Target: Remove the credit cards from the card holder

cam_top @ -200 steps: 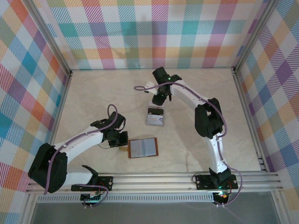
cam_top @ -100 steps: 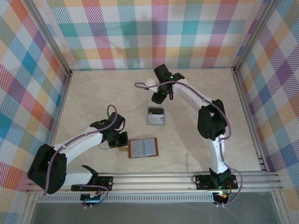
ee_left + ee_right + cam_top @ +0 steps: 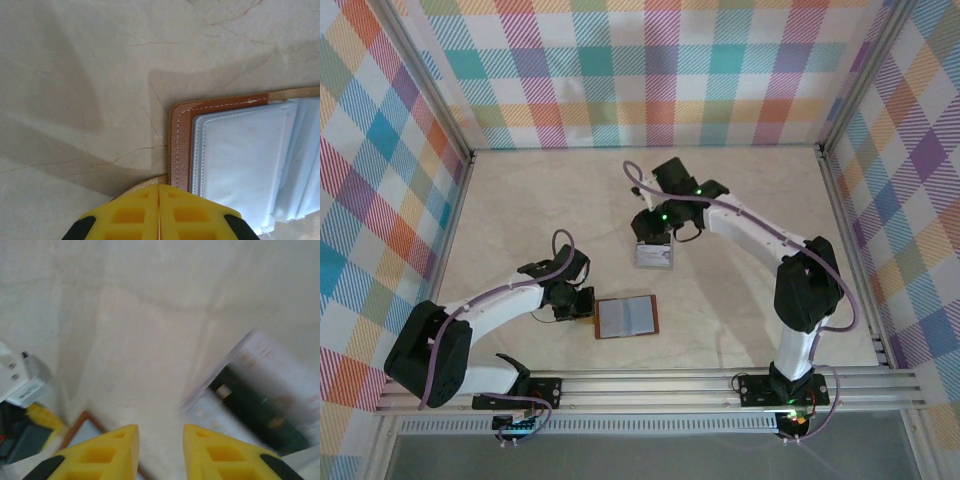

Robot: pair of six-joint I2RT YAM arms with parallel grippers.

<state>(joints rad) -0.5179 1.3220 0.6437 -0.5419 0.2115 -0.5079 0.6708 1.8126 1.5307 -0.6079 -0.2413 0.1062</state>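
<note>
Credit cards (image 3: 654, 258) haven't budged, but the right gripper (image 3: 653, 228) has swung back in from 12 o'clock and now hangs over their far edge, its elbow thrown out toward 3 o'clock. Its fingers stand spread with nothing between them. On the right wrist view the stack sits blurred at 2 o'clock of the tips, a dark band across the top card. The cards lie flat on the table (image 3: 520, 220), near the card holder (image 3: 627, 316) at its 1 o'clock, not touching it. The holder lies open, grey-blue pockets up, same spot as before. At its 9 o'clock edge sits the left gripper (image 3: 582, 303), fingers pressed together, tips against the brown rim; whether they pinch it, I can't tell.
</note>
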